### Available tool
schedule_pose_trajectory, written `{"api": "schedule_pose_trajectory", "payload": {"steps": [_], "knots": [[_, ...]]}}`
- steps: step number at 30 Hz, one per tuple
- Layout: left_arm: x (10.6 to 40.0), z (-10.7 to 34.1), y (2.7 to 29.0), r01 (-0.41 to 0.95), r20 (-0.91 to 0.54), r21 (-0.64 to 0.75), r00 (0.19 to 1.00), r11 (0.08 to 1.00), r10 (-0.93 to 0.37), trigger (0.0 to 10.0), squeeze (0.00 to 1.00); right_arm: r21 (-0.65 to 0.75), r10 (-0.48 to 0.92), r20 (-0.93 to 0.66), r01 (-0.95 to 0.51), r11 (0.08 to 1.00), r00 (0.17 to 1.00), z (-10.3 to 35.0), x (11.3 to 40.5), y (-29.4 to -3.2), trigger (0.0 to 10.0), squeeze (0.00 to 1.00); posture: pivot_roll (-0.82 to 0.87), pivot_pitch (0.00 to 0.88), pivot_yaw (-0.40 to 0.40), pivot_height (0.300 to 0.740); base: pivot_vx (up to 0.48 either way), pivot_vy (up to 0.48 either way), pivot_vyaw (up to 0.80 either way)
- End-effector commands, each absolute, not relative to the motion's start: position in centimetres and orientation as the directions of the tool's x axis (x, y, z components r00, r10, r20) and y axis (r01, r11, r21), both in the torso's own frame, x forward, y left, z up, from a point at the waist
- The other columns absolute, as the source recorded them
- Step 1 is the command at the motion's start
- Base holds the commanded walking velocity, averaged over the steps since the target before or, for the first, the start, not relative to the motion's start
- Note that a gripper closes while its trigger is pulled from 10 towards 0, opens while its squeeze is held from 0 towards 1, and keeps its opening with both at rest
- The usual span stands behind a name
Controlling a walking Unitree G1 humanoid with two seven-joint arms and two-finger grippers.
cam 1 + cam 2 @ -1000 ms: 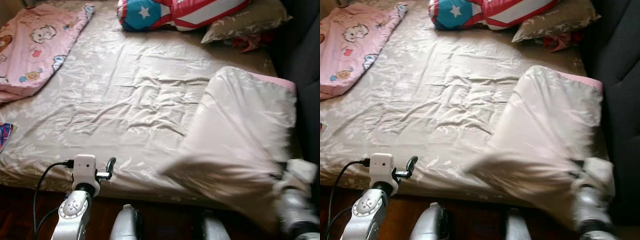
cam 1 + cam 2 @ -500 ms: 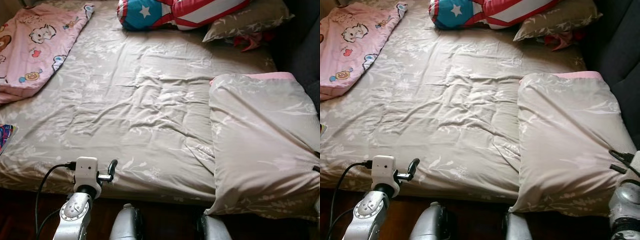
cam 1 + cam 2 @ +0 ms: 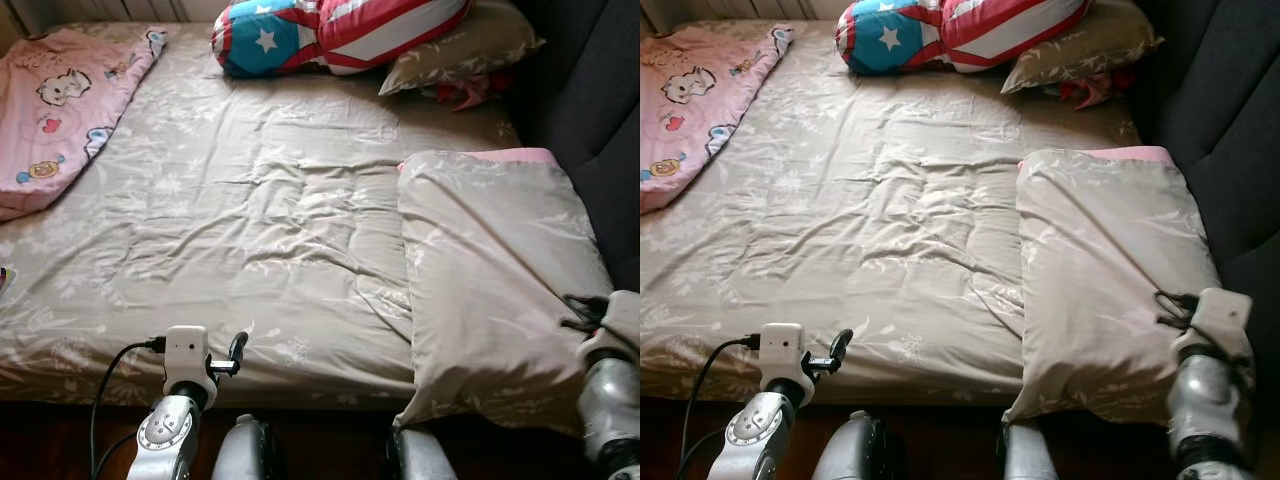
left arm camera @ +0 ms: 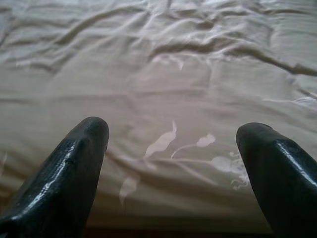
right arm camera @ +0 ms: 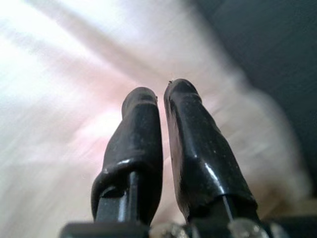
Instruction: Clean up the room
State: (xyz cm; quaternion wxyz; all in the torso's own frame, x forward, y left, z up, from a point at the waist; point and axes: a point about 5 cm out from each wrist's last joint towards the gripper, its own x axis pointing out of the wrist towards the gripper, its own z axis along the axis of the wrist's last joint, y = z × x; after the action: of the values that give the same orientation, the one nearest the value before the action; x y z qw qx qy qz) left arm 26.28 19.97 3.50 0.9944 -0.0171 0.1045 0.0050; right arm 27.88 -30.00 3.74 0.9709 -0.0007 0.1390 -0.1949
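Observation:
A folded beige floral blanket (image 3: pixel 490 270) with a pink far edge lies flat on the right side of the bed (image 3: pixel 250 220), its near corner hanging over the front edge. My right gripper (image 3: pixel 578 308) is moving above the blanket's near right part. In the right wrist view this gripper (image 5: pixel 163 99) is shut, with nothing visible between the tips and blurred pale fabric behind. My left gripper (image 3: pixel 235 352) hovers at the bed's front edge. Its fingers (image 4: pixel 74 158) stand wide open above the bare sheet.
A pink cartoon blanket (image 3: pixel 60 100) lies folded at the far left. A star-and-stripe cushion (image 3: pixel 330 30), a beige pillow (image 3: pixel 470 45) and a red cloth (image 3: pixel 465 92) sit at the head. Dark upholstery (image 3: pixel 590 90) borders the right side. Dark floor (image 3: pixel 60 440) runs below.
The blanket, lifted and blurred a second ago, has dropped flat onto the bed's right side. My right gripper has come up above its near right part. The camera has shifted slightly.

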Motion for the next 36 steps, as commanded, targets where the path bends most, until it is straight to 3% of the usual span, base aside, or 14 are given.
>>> {"api": "schedule_pose_trajectory", "payload": {"steps": [1, 8, 14, 17, 26, 36], "knots": [[25.4, 1.7, 20.7, -0.053, -0.283, -0.047, 0.959, 0.997, 0.038, 10.0, 0.00, -0.063, -0.253, -0.360, 0.247, 0.967, 0.898, 0.9, 26.5, -27.4, 10.0, 0.00, -0.12, 0.172, 0.010, 0.669, 0.000, 0.000, 0.00], [24.3, -1.2, 20.4, -0.054, -0.408, -0.046, 0.912, 0.997, 0.030, 10.0, 0.00, 0.026, -0.148, -0.539, 0.193, 0.981, 0.829, -4.4, 22.0, -23.0, 10.0, 0.00, -0.14, 0.145, 0.027, 0.714, 0.000, 0.000, 0.00], [24.0, -2.6, 20.5, -0.073, -0.480, -0.053, 0.877, 0.996, 0.039, 10.0, 0.00, 0.065, -0.097, -0.607, 0.171, 0.983, 0.789, -5.8, 20.9, -21.1, 10.0, 0.00, -0.15, 0.126, 0.027, 0.740, 0.000, 0.000, 0.00], [23.5, -3.6, 20.7, -0.094, -0.540, -0.049, 0.840, 0.994, 0.052, 10.0, 0.00, 0.050, 0.001, -0.663, 0.042, 0.998, 0.749, -6.7, 20.2, -19.1, 10.0, 0.00, -0.14, 0.106, 0.025, 0.740, 0.000, 0.000, 0.00], [21.9, -5.7, 20.2, -0.059, -0.666, 0.011, 0.744, 0.998, 0.052, 10.0, 0.00, 0.026, -0.041, -0.740, 0.090, 0.996, 0.671, -7.7, 19.1, -18.9, 10.0, 0.00, -0.13, 0.061, 0.013, 0.740, 0.000, 0.000, 0.00], [19.5, -7.4, 20.1, -0.053, -0.751, 0.037, 0.658, 0.998, 0.063, 10.0, 0.00, 0.031, -0.031, -0.762, 0.084, 0.996, 0.646, -8.2, 18.3, -18.6, 10.0, 0.00, -0.12, 0.063, -0.005, 0.740, 0.000, 0.000, 0.00]]}}
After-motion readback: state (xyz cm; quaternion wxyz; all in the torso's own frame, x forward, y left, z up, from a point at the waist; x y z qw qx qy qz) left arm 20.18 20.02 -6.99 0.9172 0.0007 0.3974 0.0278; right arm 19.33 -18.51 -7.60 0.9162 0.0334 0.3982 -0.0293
